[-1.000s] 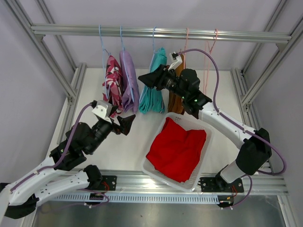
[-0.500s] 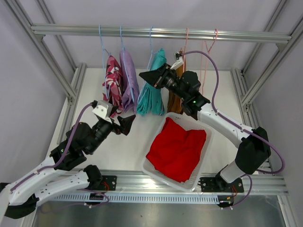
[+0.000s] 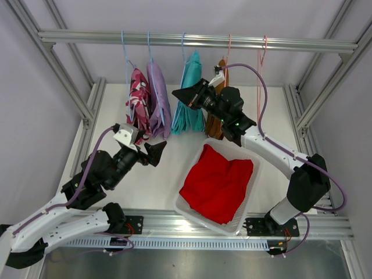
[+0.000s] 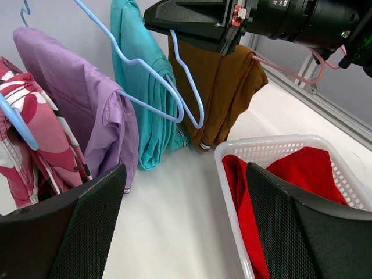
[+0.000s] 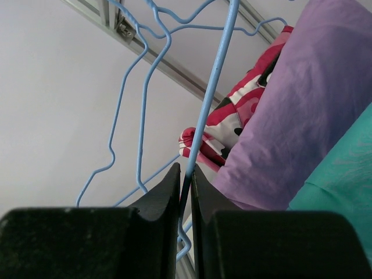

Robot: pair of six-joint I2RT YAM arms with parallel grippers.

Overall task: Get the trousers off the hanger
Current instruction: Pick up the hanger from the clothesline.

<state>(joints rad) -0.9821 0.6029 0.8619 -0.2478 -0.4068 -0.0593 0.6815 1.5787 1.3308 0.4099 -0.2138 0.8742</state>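
Observation:
Four trousers hang from the top rail: camouflage [image 3: 138, 94], lilac [image 3: 157, 96], teal [image 3: 187, 99] and rust-brown [image 3: 216, 119]. The red trousers [image 3: 218, 179] lie in the white basket [image 3: 195, 214]. My right gripper [image 3: 181, 95] is shut on the blue wire hanger [image 5: 212, 99] that carries the teal trousers, just left of the cloth. The right wrist view shows the lilac [image 5: 308, 116], camouflage [image 5: 244, 110] and teal [image 5: 343, 197] trousers beside the wire. My left gripper [image 3: 156, 152] is open and empty, high over the table, in front of the lilac trousers [image 4: 81, 99] and left of the basket [image 4: 273, 152].
An empty pink hanger [image 3: 263, 52] hangs on the rail [image 3: 197, 39] at the right. Frame posts stand at both sides of the table. The teal [image 4: 139, 87] and rust-brown [image 4: 224, 87] trousers hang close together behind the basket.
My right gripper has closed on the blue hanger. The left arm has not moved.

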